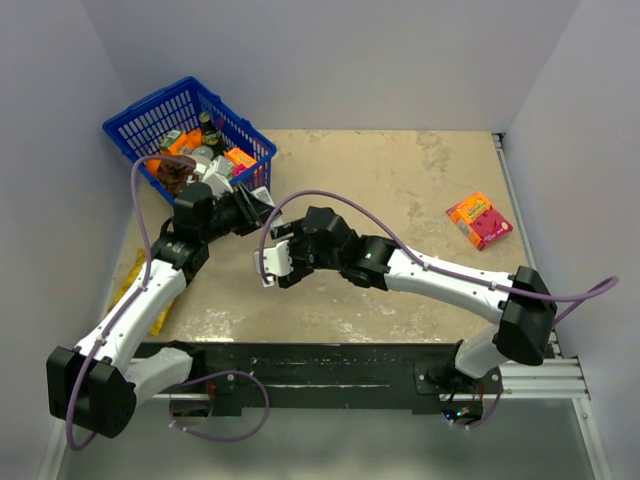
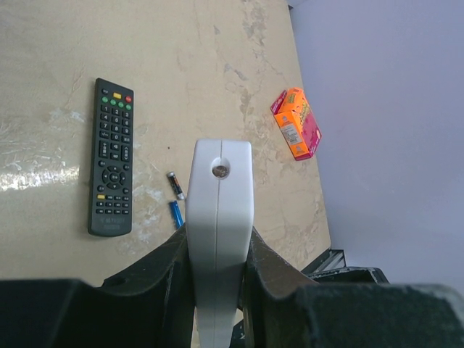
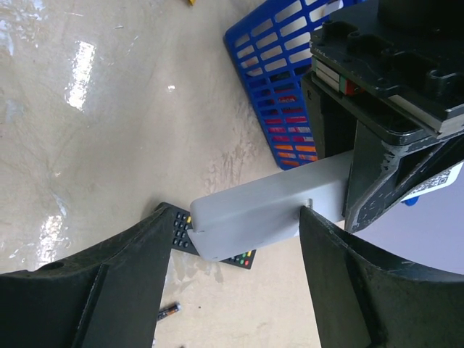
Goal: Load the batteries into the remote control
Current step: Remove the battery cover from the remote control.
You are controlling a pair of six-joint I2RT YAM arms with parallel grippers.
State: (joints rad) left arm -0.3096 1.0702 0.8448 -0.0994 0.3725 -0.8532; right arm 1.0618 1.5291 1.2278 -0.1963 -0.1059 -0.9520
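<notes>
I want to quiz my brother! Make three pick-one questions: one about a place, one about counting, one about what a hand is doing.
1. Where is the black remote? A on the floor; B on the table; C inside a box.
2. How many batteries lie beside it? A two; B four; C none.
3. The left hand is: A open; B shut on the white remote; C hidden.
Answers: B, it lies flat on the tabletop; A, one dark, one blue; B, it squeezes the remote's sides.
</notes>
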